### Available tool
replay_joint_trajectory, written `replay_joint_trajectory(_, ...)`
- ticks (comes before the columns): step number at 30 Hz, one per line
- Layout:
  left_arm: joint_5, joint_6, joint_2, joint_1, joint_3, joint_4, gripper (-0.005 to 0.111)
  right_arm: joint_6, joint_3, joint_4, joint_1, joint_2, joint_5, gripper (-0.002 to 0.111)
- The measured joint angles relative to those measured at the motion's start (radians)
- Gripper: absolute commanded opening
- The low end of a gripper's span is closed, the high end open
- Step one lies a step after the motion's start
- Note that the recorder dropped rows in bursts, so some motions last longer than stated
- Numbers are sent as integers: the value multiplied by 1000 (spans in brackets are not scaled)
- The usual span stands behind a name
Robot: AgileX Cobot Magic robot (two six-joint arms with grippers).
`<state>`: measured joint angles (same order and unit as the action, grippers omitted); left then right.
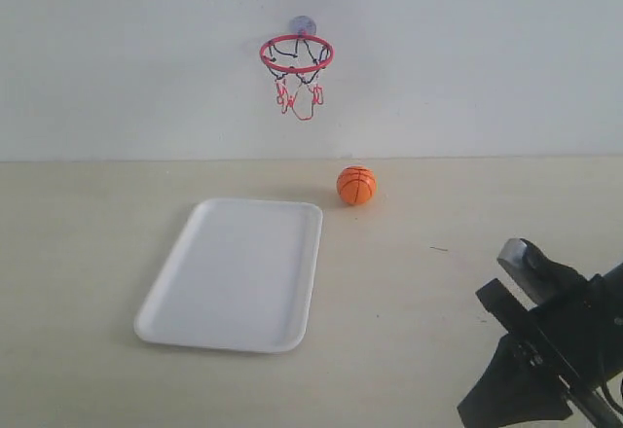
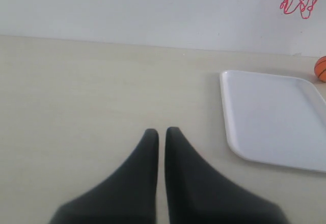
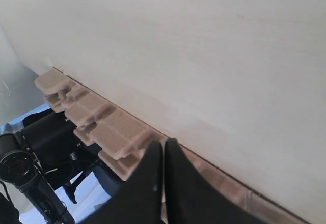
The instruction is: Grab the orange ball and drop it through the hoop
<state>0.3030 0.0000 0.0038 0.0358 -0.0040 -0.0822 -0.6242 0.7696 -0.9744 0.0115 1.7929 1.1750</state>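
Orange ball [image 1: 356, 185] sits on the table [image 1: 438, 253] just beyond the white tray [image 1: 237, 272].
Wall-mounted hoop [image 1: 296, 54] holds its ring level, net hanging down; left gripper [image 2: 161, 131] and right gripper [image 3: 163, 141] are both pressed together.

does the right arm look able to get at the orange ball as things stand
Probably yes. The orange ball sits alone on bare table near the tray, with nothing between it and the right gripper, whose jaws are shut and must open first.
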Motion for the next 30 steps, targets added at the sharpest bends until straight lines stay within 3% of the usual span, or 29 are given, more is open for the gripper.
replay_joint_trajectory(7, 0, 0, 0, 0, 0, 0, 4, -2, -2, 0, 0, -221, -122, 0)
replay_joint_trajectory(17, 0, 0, 0, 0, 0, 0, 4, -30, -29, 24, 0, -829, -823, 0)
replay_joint_trajectory(25, 0, 0, 0, 0, 0, 0, 4, -113, -333, 24, 0, -1338, -1152, 0)
replay_joint_trajectory(30, 0, 0, 0, 0, 0, 0, 4, -123, -464, 24, 0, -1574, -1195, 0)
